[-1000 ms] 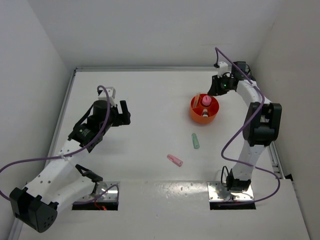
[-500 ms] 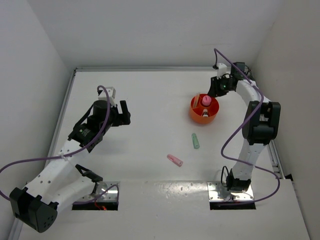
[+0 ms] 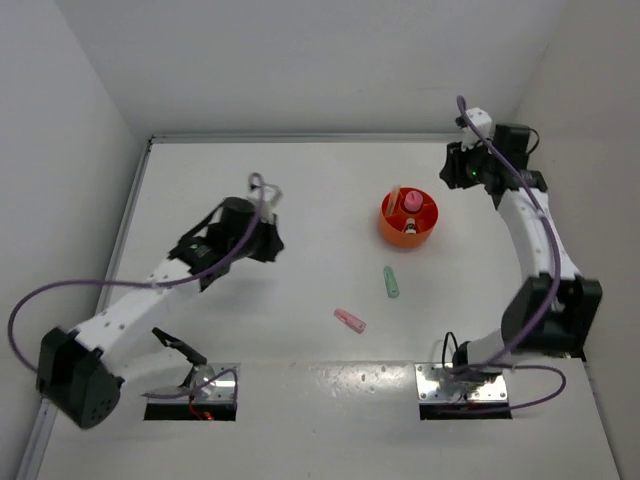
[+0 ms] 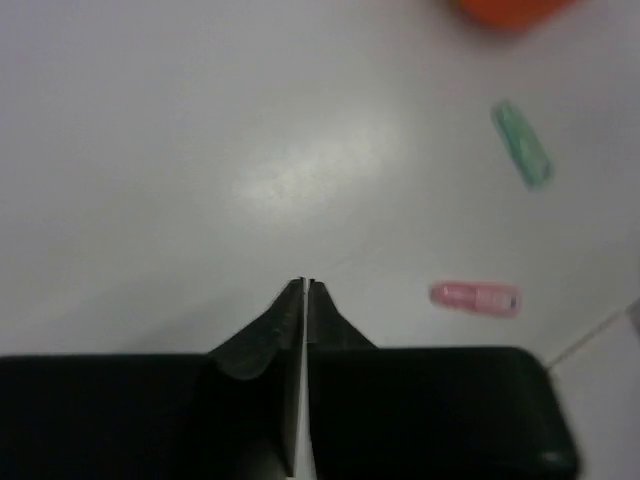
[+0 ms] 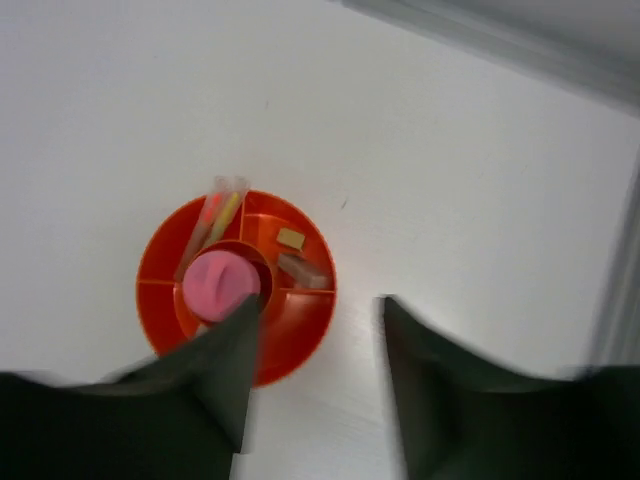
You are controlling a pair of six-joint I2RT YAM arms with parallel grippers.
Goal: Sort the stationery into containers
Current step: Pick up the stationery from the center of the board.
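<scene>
Top external view: left gripper (image 3: 270, 238) is hovering over the white table (image 3: 300, 180), left of centre. Its fingers (image 4: 260, 345) are pressing together on nothing. Small pink plastic stick (image 3: 349, 320) is lying flat near the table's middle. Short mint-green plastic stick (image 3: 391, 282) is lying just beyond it, and both are well apart from those fingers. Round orange plastic bowl with inner dividers (image 3: 384, 226) is sitting further right, holding a chunky pink tube (image 3: 411, 203) in its centre cell. Thin sticks (image 5: 222, 205) and tiny blocks (image 5: 291, 238) are sitting in its outer cells. Right gripper (image 3: 462, 172) is hanging near the bowl, fingers spread, carrying nothing. Both loose sticks are looking light, rigid and smooth, probably rolling if nudged. Pinching across the mid-length is looking safest.
</scene>
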